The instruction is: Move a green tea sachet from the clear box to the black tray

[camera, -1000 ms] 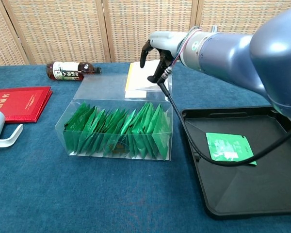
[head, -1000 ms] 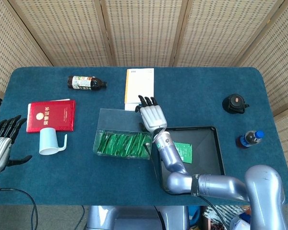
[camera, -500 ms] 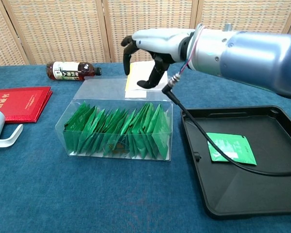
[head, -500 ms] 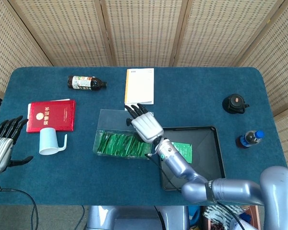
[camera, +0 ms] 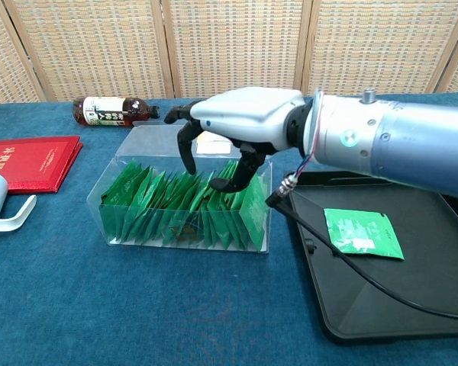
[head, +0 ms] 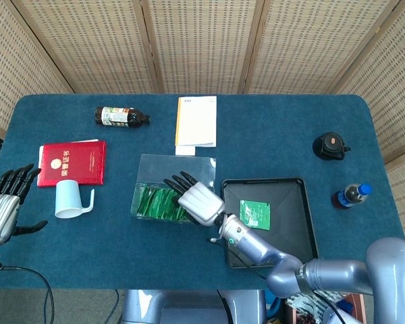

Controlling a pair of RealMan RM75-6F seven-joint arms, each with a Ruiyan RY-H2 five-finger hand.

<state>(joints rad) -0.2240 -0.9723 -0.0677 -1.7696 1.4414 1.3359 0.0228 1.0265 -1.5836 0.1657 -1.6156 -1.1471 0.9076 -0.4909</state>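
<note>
Right robot hand (camera: 240, 122), fingers spread and holding nothing, hovers over green foil tea sachets (camera: 185, 204) packed upright in a clear plastic box (camera: 137, 235); thin and slippery, one likely needs pinching by its top edge. Black tray (camera: 382, 305) waits alongside.

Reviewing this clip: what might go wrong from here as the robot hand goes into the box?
1. The green sachets stand tightly packed in the clear box, so the right robot hand, open above them, may pinch several or none.
2. The box looks light; fingers catching a wall might drag or tip it.
3. The hand's cable trails over the black tray near the sachet already there and might sweep it.
</note>
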